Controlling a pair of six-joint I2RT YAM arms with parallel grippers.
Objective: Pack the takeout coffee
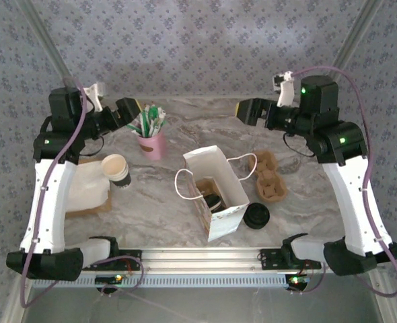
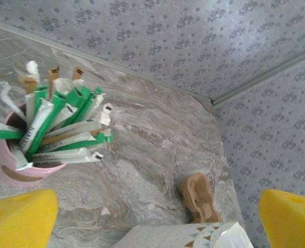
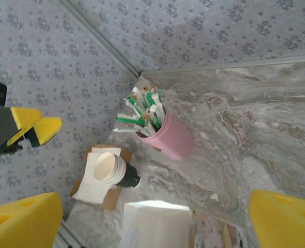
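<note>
- Takeout coffee, seen from the top camera: its black lid shows down inside the open mouth of the white paper bag, which stands mid-table. The cup looks upright with its lid facing up, so I judge the packing as good as done.
- Same view: the left gripper and right gripper hang over the far side of the table. Both are well apart from the bag and hold nothing. The bag lies toward the near edge from each, and the right gripper is the nearer.
- Counted there:
  - one lidded cup
  - one bag
  - one stack of black lids just beside the bag
  - one pink cup of sachets
  - one stack of lidless cups; I cannot tell how many are in it
  - one pile of brown cup carriers
- Left wrist view: the yellow pads sit at opposite lower corners, spread wide and empty. The pink cup is at the left, the carriers lie ahead, and the bag's top edge is below.
- Right wrist view: its pads are likewise spread wide with nothing pinched. The bag's white rim lies between them, low in the view.
</note>
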